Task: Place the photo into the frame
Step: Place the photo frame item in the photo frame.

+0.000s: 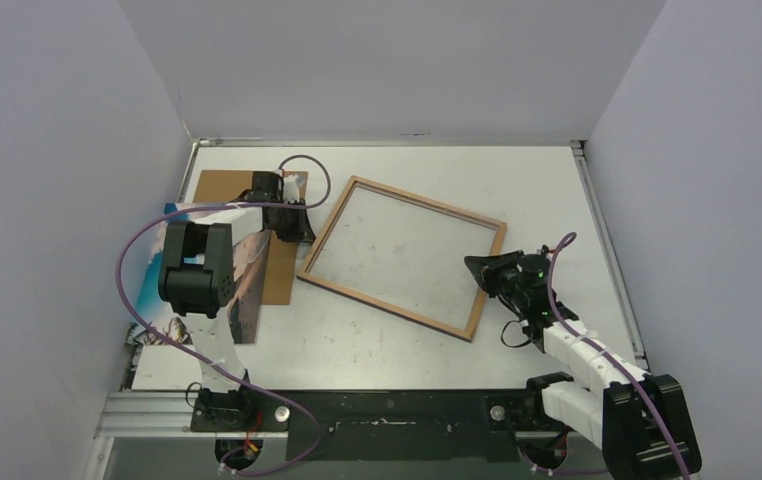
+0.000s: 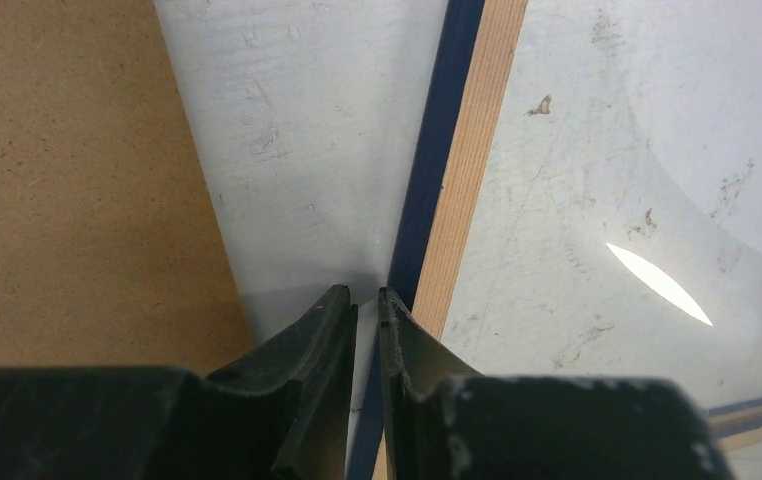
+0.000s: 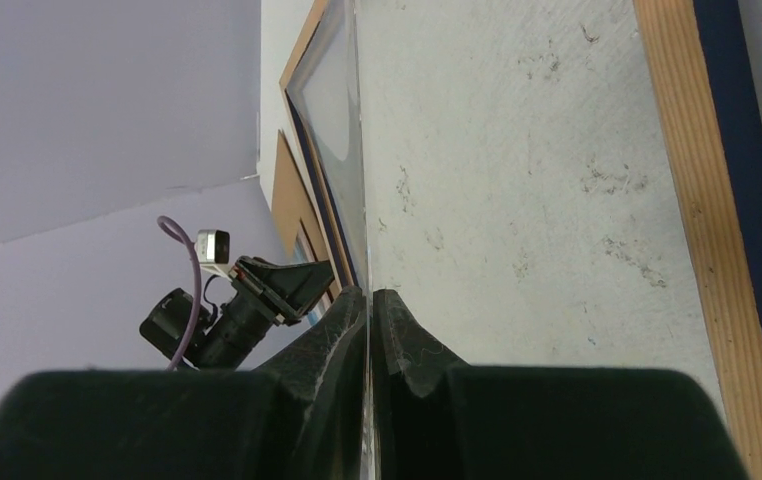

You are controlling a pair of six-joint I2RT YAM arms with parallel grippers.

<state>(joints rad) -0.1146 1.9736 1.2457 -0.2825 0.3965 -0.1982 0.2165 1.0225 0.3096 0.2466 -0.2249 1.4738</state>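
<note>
My right end effector point(image 3: 369, 292) is pinched shut on the edge of the clear pane point(image 3: 337, 120). My left end effector point(image 2: 365, 295) has its fingers a narrow gap apart at the frame point(image 1: 387, 307), which lies back-up on the scuffed white tabletop point(image 1: 537, 190). The photo point(image 1: 249, 290) lies left, overlapping the brown backing board point(image 1: 222, 185). Pale lavender walls point(image 1: 387, 60) enclose us.

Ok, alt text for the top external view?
A picture frame lies back up mid-table, the left hand at its left edge, the right hand at its right. A brown backing board and the photo lie under the left arm.
</note>
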